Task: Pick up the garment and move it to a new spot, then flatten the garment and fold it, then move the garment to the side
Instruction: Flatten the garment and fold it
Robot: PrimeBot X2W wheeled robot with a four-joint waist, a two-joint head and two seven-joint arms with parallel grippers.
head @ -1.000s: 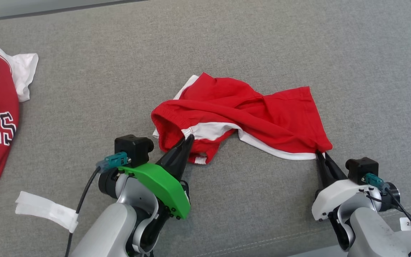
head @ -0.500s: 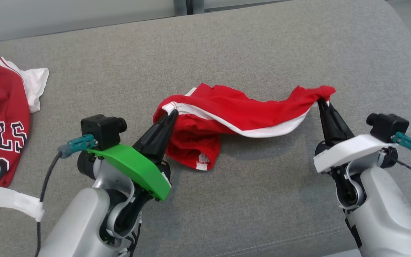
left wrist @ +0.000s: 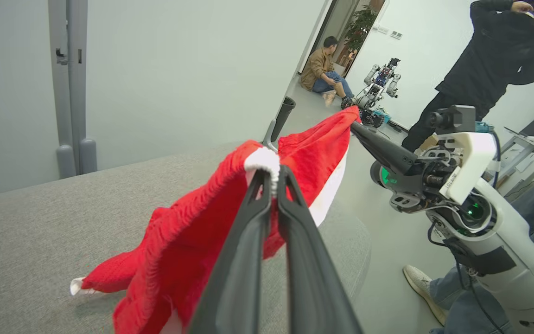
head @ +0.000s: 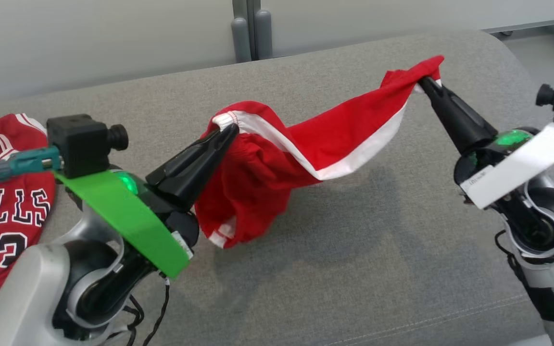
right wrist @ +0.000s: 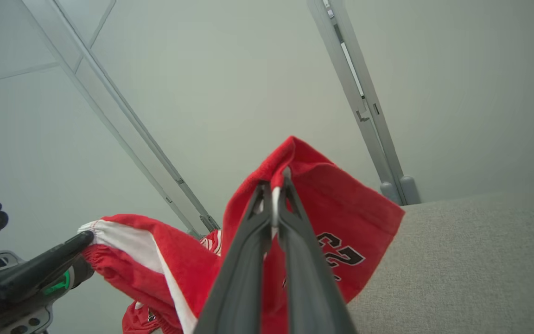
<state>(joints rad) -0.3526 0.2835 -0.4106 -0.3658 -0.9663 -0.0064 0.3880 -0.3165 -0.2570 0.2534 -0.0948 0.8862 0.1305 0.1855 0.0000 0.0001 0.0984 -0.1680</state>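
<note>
Red shorts (head: pixel 306 154) with white trim, held off a grey upholstered bench (head: pixel 354 269) between two end effectors.

(a) Left end effector (head: pixel 231 130): fingers pressed together on the gathered waistband, where a white band meets the red cloth. The left wrist view shows the white elastic pinched right at the fingertips. The bulk of the shorts hangs below and beside these fingers. Whether the lowest fold touches the bench cannot be told.

(b) Right end effector (head: pixel 423 82): fingers closed on a corner of the leg hem, with red cloth bunched over the tips and a sliver of white between them. This corner sits farther up the head view than the waistband.

(c) Between the two grips the cloth runs as a sagging strip above the bench, its white edge along the lower side and a shadow beneath it.

(d) Red jersey (head: pixel 7 211) with black-and-white lettering, lying on the bench at the robot's left, well apart from the shorts.
</note>
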